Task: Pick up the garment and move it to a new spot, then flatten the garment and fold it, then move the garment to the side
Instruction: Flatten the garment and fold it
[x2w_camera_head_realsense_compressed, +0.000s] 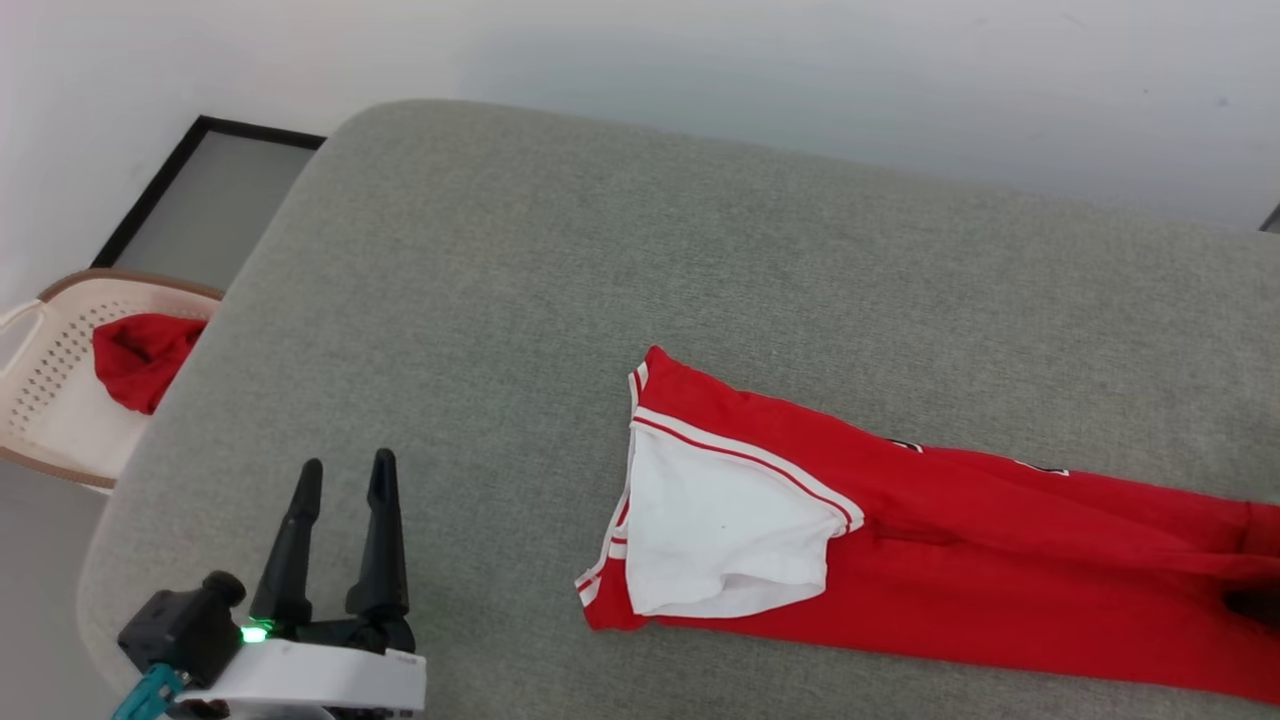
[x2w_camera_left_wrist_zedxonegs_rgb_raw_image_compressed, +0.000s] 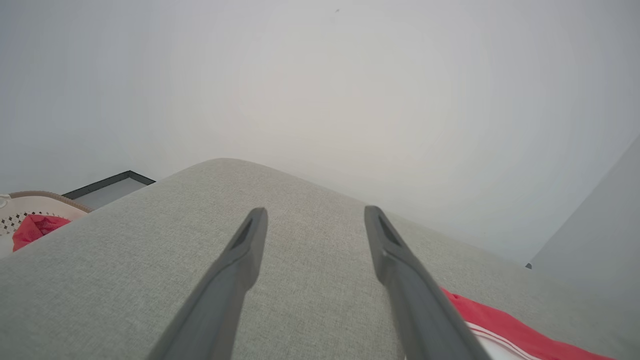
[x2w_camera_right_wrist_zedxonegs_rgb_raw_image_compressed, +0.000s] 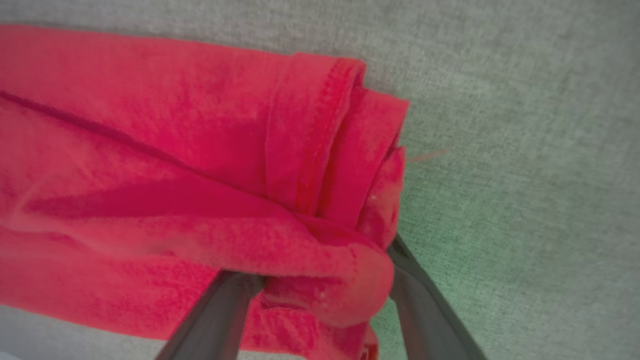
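The left tool (x2w_camera_head_realsense_compressed: 340, 480) is hovering, fingers apart, over the bare near bench (x2w_camera_head_realsense_compressed: 500, 300). Farther right the garment (x2w_camera_head_realsense_compressed: 950, 560) is lying folded long, the right tool (x2w_camera_right_wrist_zedxonegs_rgb_raw_image_compressed: 320, 260) straddling its rolled hem (x2w_camera_right_wrist_zedxonegs_rgb_raw_image_compressed: 345, 125) with fingers spread, not clamping. Pinching one layer there would be risking the fold unrolling.

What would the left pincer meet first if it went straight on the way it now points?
Probably the pale wall: the open left pincer points about level over the bare grey cushion toward it. The garment lies off to its right. Depth is unclear.
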